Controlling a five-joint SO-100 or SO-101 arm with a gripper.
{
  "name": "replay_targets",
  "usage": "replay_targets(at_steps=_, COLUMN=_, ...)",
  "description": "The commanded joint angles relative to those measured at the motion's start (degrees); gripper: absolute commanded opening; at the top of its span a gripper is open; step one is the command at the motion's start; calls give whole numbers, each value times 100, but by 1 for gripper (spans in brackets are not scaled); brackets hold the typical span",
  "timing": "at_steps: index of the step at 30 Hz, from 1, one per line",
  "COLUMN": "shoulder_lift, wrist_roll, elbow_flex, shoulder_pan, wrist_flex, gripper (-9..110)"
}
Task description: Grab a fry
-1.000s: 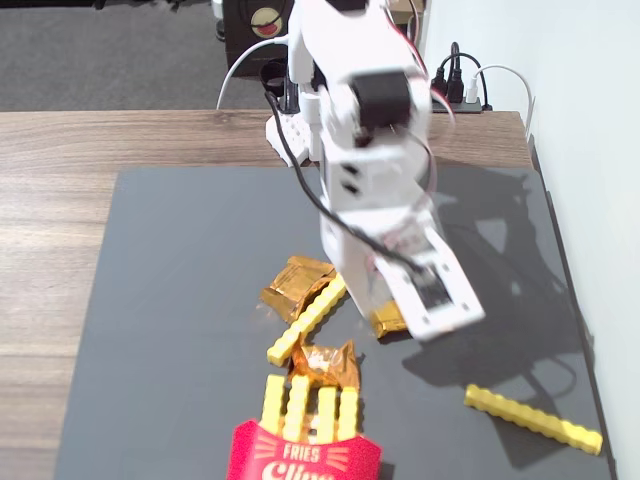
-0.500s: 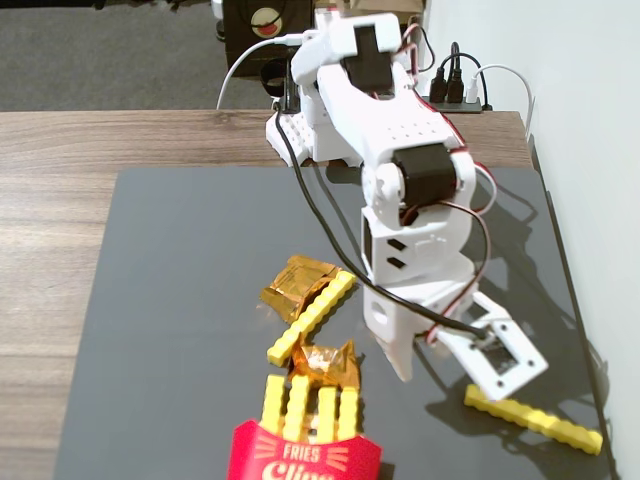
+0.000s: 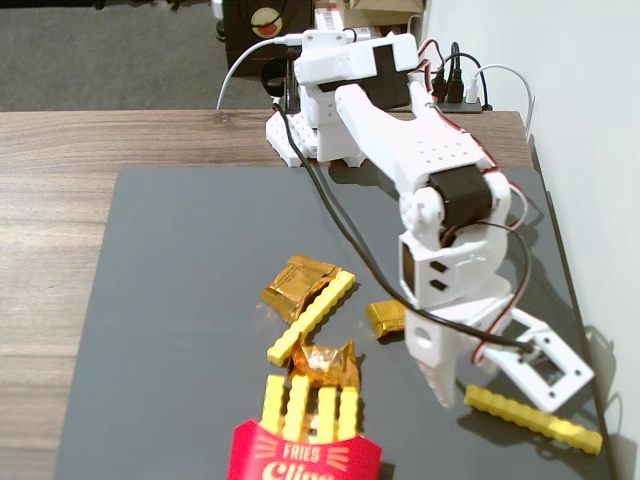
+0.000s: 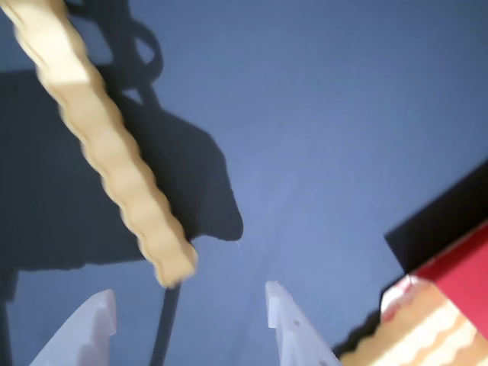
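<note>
A long, ridged yellow fry (image 3: 533,418) lies on the dark mat near its front right corner. My gripper (image 3: 497,395) hangs just above the fry's left end, open and holding nothing. In the wrist view the same fry (image 4: 107,145) runs from the top left down to a point just ahead of the gap between my white fingertips (image 4: 103,305), and the gripper (image 4: 189,305) is empty. A second long fry (image 3: 311,317) lies diagonally at the mat's centre, to the left of the arm.
The red "FRIES" carton (image 3: 303,455) with short fries stands at the front edge and also shows in the wrist view (image 4: 450,305). Gold foil wrappers (image 3: 296,281), (image 3: 326,362), (image 3: 386,317) lie around the central fry. The wall is close on the right.
The arm has swung from the centre to the right and reached down to the front right fry. The jaws now stand wide apart over its left end.
</note>
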Motion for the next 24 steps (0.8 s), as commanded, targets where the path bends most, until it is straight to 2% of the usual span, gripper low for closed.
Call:
replay_targets(at_steps=1, shoulder_lift=35, wrist_roll=97, elbow_flex=-308, shoulder_pan=-97, wrist_flex=-255, gripper=26)
replay_targets(at_steps=24, shoulder_lift=-413, wrist_roll=396, elbow_flex=-475, shoulder_pan=-255, wrist_flex=-439, gripper=25)
